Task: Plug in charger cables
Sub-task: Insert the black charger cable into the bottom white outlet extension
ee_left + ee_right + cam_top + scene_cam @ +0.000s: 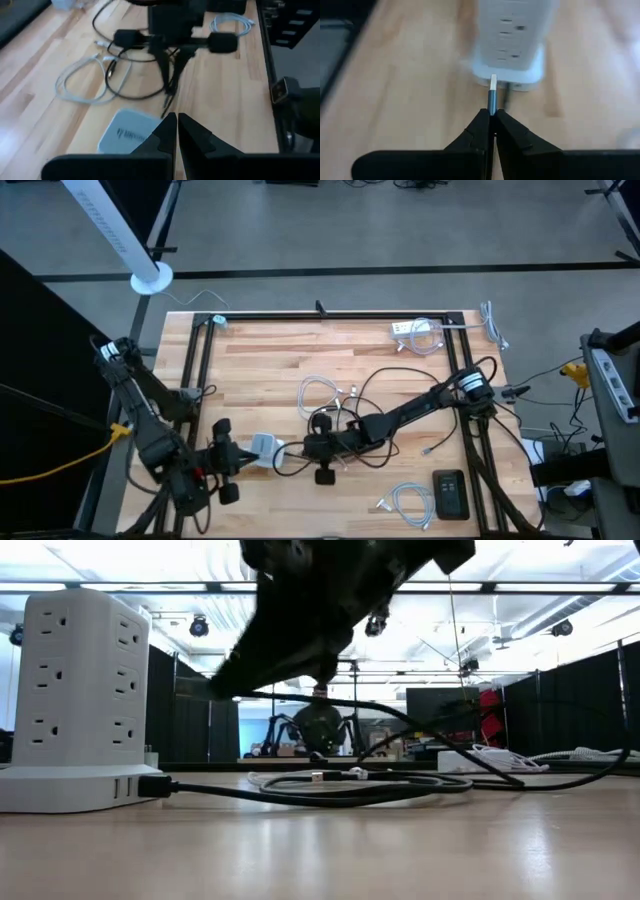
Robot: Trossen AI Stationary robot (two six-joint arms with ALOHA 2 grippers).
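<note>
At the lower centre of the frame, the right gripper (491,116) pinches a cable plug (493,90) just short of the white power tower (512,37). Slight misalignment could jam it. The left gripper (176,131) waits closed, lower left.

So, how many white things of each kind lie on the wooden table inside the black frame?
White coiled charger cables: 3
White tower-shaped power strip: 1
White cube-shaped adapter: 1
Total: 5
</note>
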